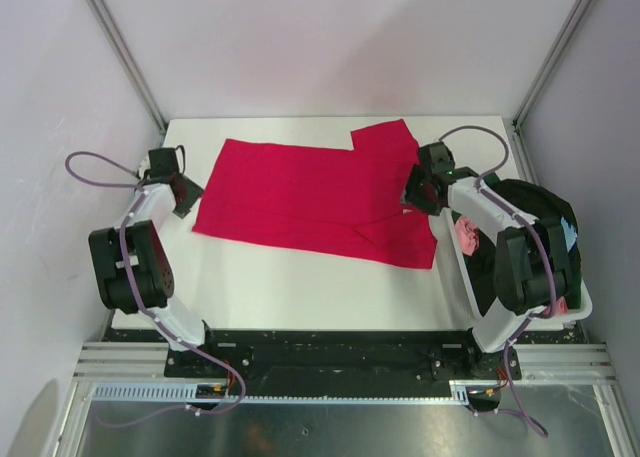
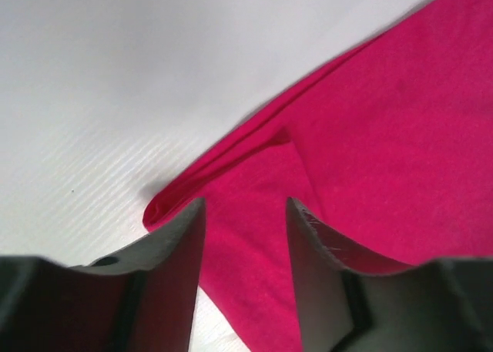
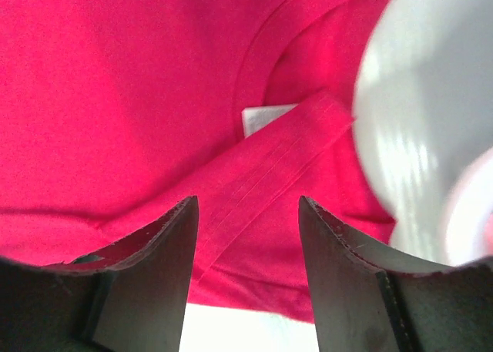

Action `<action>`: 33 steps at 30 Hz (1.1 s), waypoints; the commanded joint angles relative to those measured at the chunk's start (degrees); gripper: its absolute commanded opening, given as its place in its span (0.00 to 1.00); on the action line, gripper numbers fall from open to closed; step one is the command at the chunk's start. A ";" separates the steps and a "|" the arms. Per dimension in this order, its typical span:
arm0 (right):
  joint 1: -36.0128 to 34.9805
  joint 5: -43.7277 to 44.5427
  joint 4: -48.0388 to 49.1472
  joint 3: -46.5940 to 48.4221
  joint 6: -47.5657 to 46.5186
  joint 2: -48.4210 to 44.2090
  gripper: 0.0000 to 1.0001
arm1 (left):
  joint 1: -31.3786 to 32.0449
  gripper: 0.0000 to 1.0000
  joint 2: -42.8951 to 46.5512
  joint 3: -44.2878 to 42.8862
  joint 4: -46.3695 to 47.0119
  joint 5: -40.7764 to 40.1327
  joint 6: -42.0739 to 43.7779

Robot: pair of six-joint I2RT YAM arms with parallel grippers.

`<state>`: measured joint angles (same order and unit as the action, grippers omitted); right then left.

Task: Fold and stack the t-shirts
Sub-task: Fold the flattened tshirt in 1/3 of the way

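Observation:
A red t-shirt (image 1: 310, 192) lies spread flat across the white table (image 1: 300, 287), one sleeve folded in over the body. My left gripper (image 1: 188, 194) is open at the shirt's left edge; in its wrist view the jaws straddle the shirt's folded corner (image 2: 246, 213). My right gripper (image 1: 412, 192) is open over the shirt's right end by the collar; its wrist view shows the neckline, a white label (image 3: 262, 119) and the sleeve hem (image 3: 269, 182) between the jaws. Neither gripper holds anything.
A white bin (image 1: 470, 267) stands at the right edge of the table under the right arm, with pink cloth (image 1: 465, 235) in it. Its rim (image 3: 416, 129) shows blurred in the right wrist view. Metal frame posts stand at the back corners.

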<state>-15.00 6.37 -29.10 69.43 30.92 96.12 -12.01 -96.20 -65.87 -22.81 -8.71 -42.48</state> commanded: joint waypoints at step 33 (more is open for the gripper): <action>-17.38 0.65 8.56 -13.10 7.24 -1.29 0.56 | -0.39 0.13 -0.77 9.25 -4.60 -13.19 -4.56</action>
<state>-31.92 6.35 -22.79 56.25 36.51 93.71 -11.57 -97.51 -56.64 -25.28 -17.98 -45.71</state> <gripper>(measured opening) 0.576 0.130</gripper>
